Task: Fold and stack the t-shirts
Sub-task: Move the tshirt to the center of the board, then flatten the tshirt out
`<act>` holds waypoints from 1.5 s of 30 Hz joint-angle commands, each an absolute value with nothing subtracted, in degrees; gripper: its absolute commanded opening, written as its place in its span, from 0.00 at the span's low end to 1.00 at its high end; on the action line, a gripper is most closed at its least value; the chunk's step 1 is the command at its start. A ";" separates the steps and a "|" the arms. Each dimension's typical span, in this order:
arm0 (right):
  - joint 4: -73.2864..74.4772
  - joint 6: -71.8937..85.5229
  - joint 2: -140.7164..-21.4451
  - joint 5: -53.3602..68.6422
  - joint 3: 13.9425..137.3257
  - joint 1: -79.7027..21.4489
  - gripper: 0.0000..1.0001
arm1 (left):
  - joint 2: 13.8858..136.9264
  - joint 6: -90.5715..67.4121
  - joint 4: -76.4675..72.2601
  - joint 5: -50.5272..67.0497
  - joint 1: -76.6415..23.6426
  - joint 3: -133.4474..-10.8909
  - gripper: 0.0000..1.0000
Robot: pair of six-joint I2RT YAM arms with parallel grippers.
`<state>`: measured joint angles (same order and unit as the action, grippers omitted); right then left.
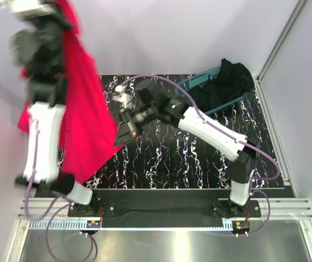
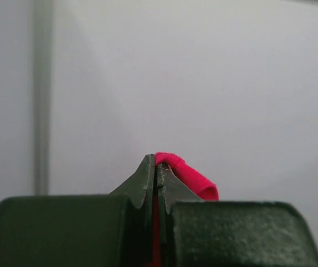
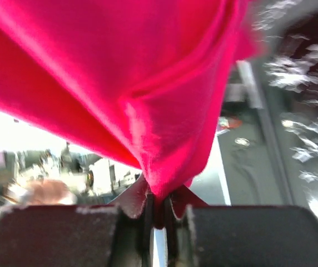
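The pinkish-red t-shirt [image 1: 82, 120] hangs in the air over the table's left side. My left gripper [image 1: 44, 10] is raised high at the top left and is shut on the shirt's upper part; a fold of red cloth [image 2: 189, 178] sticks out past its closed tips [image 2: 155, 158]. My right gripper [image 1: 121, 134] is lower, at the shirt's right edge, and is shut on a bunch of the red cloth [image 3: 120, 72], pinched between its tips [image 3: 158, 194]. The black t-shirt [image 1: 229, 82] lies crumpled in the tub at the back right.
The clear teal plastic tub [image 1: 191, 82] stands at the back right of the black marbled table [image 1: 172, 155]. Pale walls close in behind and on the right. The arms' bases sit on a metal rail at the near edge [image 1: 161, 210].
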<state>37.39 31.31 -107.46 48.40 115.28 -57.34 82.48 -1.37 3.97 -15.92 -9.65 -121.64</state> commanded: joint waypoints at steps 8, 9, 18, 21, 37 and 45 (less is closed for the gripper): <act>58.95 21.27 -115.48 39.67 112.32 -43.60 0.61 | 117.67 -9.23 5.00 -6.83 -10.72 -117.50 0.18; 59.58 21.53 -115.84 39.03 112.06 -41.42 0.61 | 121.25 -10.27 6.23 -11.03 -9.85 -119.95 0.31; 65.13 20.83 -115.49 24.71 111.09 -28.84 0.63 | 120.08 -18.28 22.15 -18.82 -6.15 -120.79 0.99; 62.67 21.27 -116.98 19.61 109.60 -26.99 0.58 | 112.87 -20.48 25.12 -18.29 -7.12 -111.21 0.97; 45.62 22.50 -132.71 10.02 110.21 -26.54 0.54 | 73.39 -38.38 36.04 -3.35 -9.84 -52.22 0.62; 46.58 21.36 -135.96 10.28 112.06 -28.73 0.38 | 84.19 -45.80 39.90 -5.89 -9.49 -52.11 0.63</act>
<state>47.16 22.90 -133.75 12.47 109.51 -26.59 80.97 -42.13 39.44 -5.37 -9.69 -49.69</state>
